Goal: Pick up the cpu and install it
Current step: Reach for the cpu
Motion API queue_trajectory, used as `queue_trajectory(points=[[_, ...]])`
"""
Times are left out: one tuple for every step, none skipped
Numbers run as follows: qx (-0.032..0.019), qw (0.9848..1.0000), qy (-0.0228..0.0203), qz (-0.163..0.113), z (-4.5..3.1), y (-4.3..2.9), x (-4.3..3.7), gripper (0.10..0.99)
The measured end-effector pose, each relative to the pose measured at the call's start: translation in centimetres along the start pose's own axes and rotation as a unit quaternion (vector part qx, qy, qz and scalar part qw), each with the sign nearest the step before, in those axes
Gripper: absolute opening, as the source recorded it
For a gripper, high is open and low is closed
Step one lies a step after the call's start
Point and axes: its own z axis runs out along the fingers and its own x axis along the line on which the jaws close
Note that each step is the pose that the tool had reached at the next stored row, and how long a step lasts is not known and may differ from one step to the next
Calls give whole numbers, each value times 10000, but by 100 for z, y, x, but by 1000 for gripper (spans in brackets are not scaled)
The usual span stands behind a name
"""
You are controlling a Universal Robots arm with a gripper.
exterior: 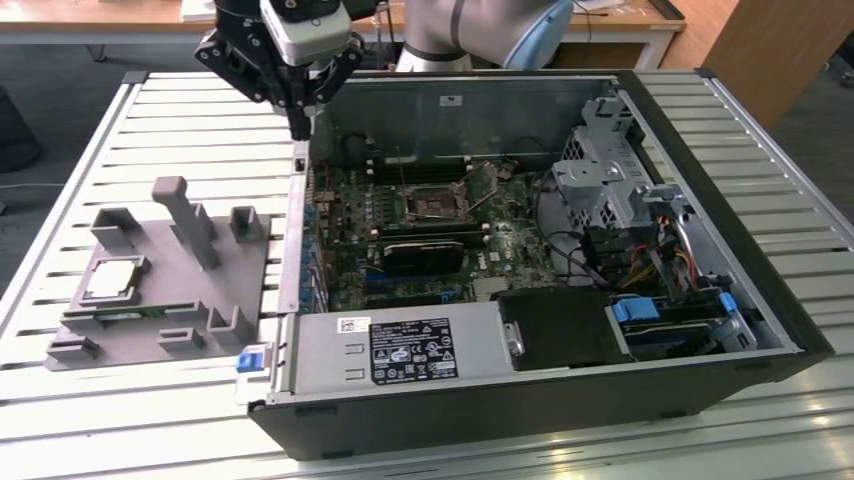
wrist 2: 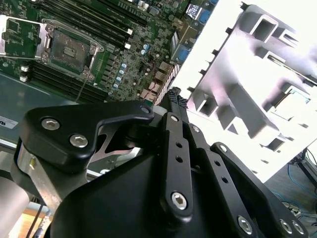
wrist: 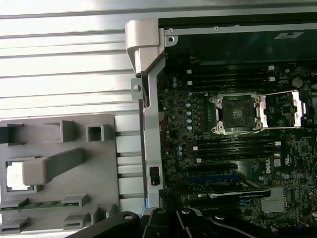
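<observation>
**Cpu parked in its tray, gripper empty above the case edge**

Lying flat and metal side up in a square pocket of the grey tray (exterior: 167,250): the cpu (exterior: 114,280). Set out on the slatted table (exterior: 160,130), at the exterior view's left, just beside the open computer case (exterior: 400,425). Seated that way most likely so the pocket fixes its spot and squareness for a clean grab from above. Half hidden behind one of the tray's upright posts (wrist: 54,166) in the first wrist view. Shares the tray with a green memory stick (exterior: 127,315) lying in a slot close by.

Inside the case, on the board, a bare socket (exterior: 434,205) with its metal frame swung back. Left open, presumably, to take the cpu.

Reaching in from the far side of the table, with the wrist turned straight down and the gripper (exterior: 302,130) hanging vertical. Poised just over the case's wall on the tray side, near the far corner, between tray and socket. Well apart from the cpu and touching nothing.

Fingers (wrist 2: 173,129) drawn together to a single point, as far as the second wrist view lets one judge. Nothing pinched between them, so no hold on the cpu yet.
</observation>
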Motion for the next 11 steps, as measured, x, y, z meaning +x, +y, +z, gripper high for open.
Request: queue_trajectory(points=[[0,10000,0,0,0,0,5,106],[0,10000,0,0,0,-1,10,106],[0,10000,0,0,1,-1,15,106],[0,10000,1,0,1,-2,20,106],[0,10000,0,0,2,-2,26,106],[0,10000,1,0,2,-2,31,106],[0,10000,1,0,2,-3,37,106],[0,10000,1,0,2,-4,43,106],[0,10000,1,0,3,-4,50,106],[1,10000,1,0,3,-5,58,106],[1,10000,2,0,2,-6,69,106]])
